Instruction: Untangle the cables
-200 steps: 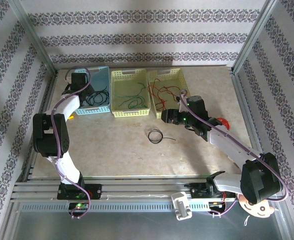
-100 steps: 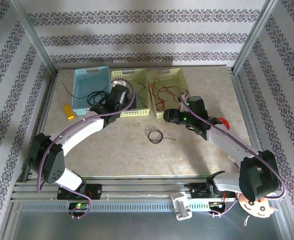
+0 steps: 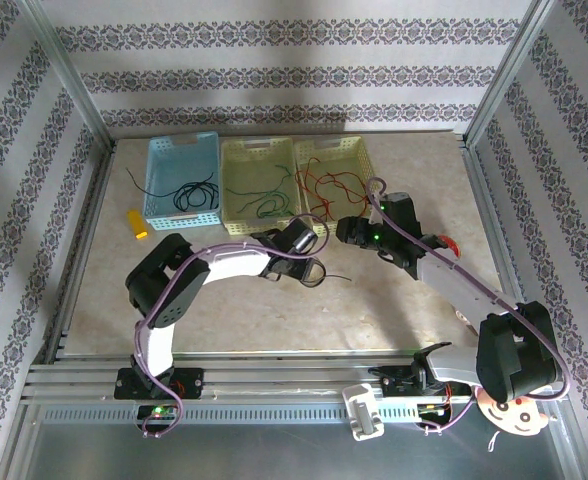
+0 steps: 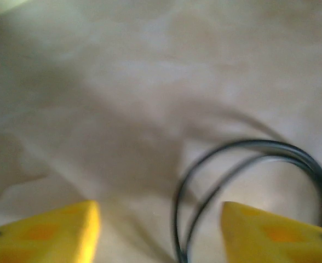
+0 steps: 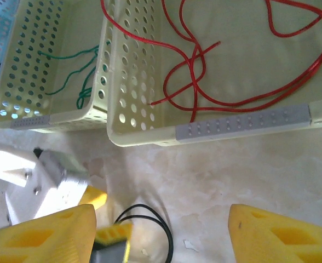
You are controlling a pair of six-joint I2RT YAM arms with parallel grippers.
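A coiled black cable [image 3: 314, 272] lies on the table in front of the baskets. My left gripper [image 3: 307, 262] hovers low right over it, open, and the cable's loop [image 4: 189, 208] runs between its yellow fingertips [image 4: 51, 233] without being pinched. My right gripper [image 3: 342, 232] hangs open just to the right, at the front edge of the right yellow basket, with nothing between its fingers [image 5: 284, 235]. Red cables [image 5: 205, 82] lie in the right yellow basket [image 3: 331, 145], green ones [image 5: 73, 76] in the middle basket [image 3: 258, 146], and black ones [image 3: 192, 195] in the blue basket [image 3: 183, 142].
A small yellow object [image 3: 136, 223] lies on the table left of the blue basket. A red item [image 3: 446, 245] sits beside the right arm. Metal frame rails border the table on both sides.
The left arm swung from the blue basket at the back left across to the coiled black cable in the middle, and its jaws narrowed. The right arm barely moved.
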